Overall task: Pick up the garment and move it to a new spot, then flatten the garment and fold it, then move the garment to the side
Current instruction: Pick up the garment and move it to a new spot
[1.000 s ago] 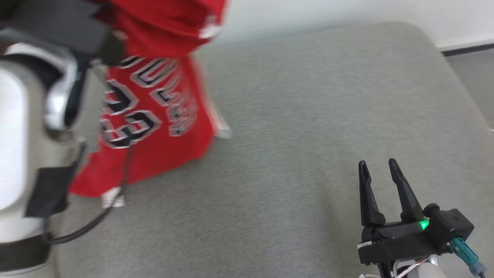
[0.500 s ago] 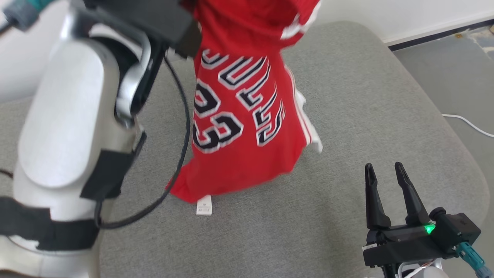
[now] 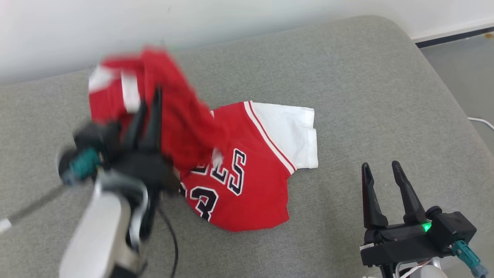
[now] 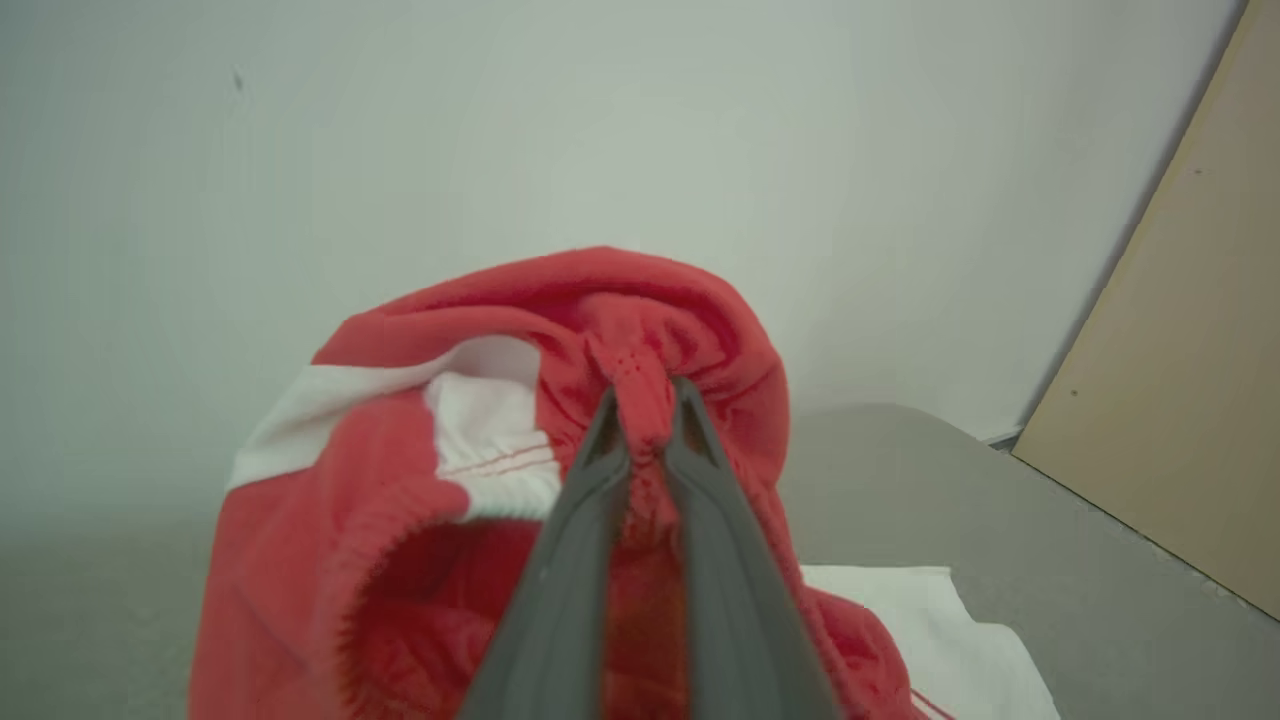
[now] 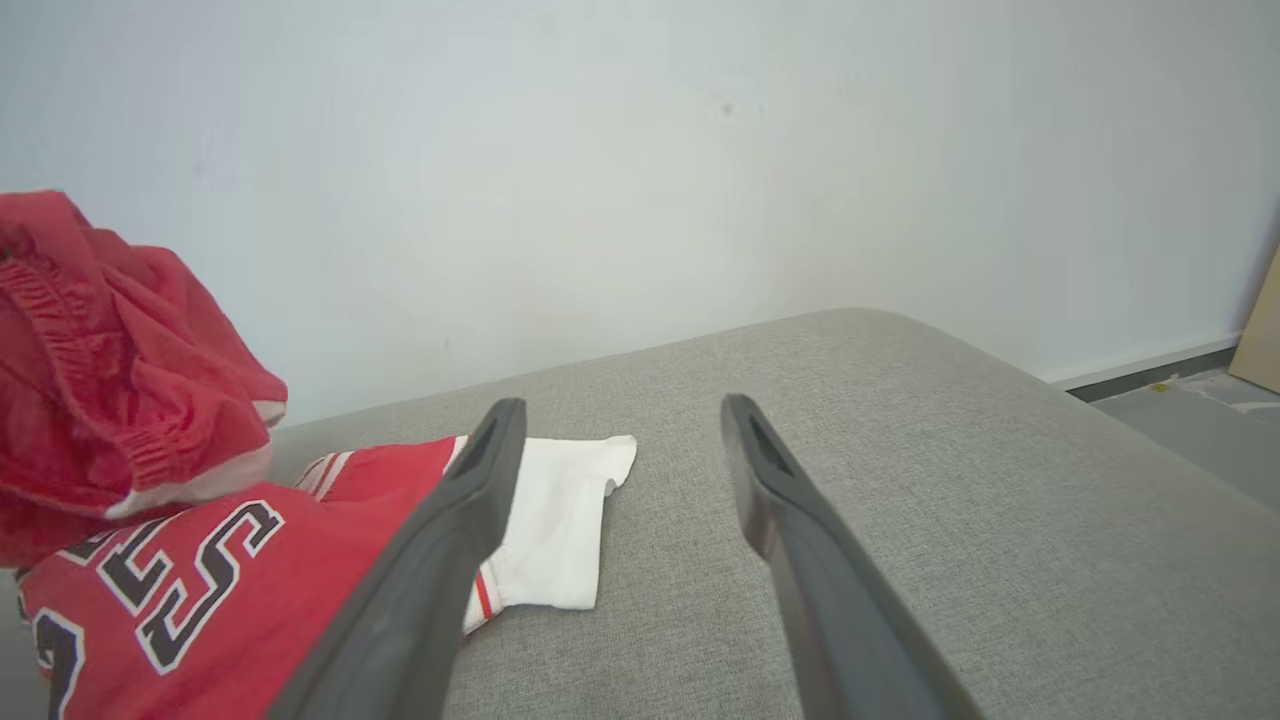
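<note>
Change: I've brought the red jersey down. A moment back it hung in the air, and now it lies partly on the grey cushion.
Left gripper: pinched tight on a bunched red fold, holding that end up at the jersey's 10 o'clock.
Right gripper: fingers spread wide with nothing in them, hovering at the jersey's 4 o'clock, apart from it.
Jersey: print side up mid-cushion, white sleeve flat toward 2 o'clock.
</note>
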Controlling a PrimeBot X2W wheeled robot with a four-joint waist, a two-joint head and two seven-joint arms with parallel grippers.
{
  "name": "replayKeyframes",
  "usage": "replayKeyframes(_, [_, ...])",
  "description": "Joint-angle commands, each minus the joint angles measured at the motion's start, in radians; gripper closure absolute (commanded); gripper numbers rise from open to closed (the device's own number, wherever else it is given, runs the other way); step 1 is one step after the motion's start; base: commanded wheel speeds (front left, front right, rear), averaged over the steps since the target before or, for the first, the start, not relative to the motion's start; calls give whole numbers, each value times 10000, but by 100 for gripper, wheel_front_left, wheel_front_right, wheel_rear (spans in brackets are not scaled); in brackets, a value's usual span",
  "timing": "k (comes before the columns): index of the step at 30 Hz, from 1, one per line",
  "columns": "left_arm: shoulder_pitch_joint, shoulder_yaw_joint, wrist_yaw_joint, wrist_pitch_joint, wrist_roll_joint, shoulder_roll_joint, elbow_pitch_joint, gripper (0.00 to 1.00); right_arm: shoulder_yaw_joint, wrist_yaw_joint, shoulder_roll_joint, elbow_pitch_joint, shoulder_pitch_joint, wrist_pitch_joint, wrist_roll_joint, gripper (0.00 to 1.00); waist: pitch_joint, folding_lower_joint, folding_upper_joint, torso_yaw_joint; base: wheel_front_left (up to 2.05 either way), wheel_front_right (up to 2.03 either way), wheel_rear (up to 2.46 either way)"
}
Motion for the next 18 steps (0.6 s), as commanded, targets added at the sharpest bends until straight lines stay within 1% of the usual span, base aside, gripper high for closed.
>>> replayKeyframes(1, [307,12,55,-111,-37,-18,46,100,6,-21,9,15,-34,-6,-36,0,24,-1,0,39,0,0,0])
replayKeyframes(4, [1152,-88,51,-380,-106,-80,435,100,26,-21,7,61,-54,-6,-94,0,42,-1,0,117,0,0,0])
replayKeyframes(7, [1676,-406,-80,-660,48,-106,1070,100,100,-21,8,142,-89,-6,-189,0,-7,-1,0,240,0,0,0])
replayKeyframes(8, [1677,-434,-79,-780,71,-148,1173,83,109,-21,6,157,-94,-6,-203,0,-36,-1,0,287,0,0,0])
replayKeyframes(10, [1604,-543,-159,-997,130,-217,1297,0,110,-21,8,180,-99,-6,-254,0,-129,-1,0,396,0,0,0])
replayKeyframes(13, [1410,-615,-183,-1305,216,-274,1261,0,103,-21,8,188,-40,-6,-335,0,-323,-1,0,610,0,0,0])
replayKeyframes(18, [1423,-588,-76,-1669,302,-316,776,0,41,-21,6,130,185,-6,-392,0,-708,-1,0,1055,0,0,0])
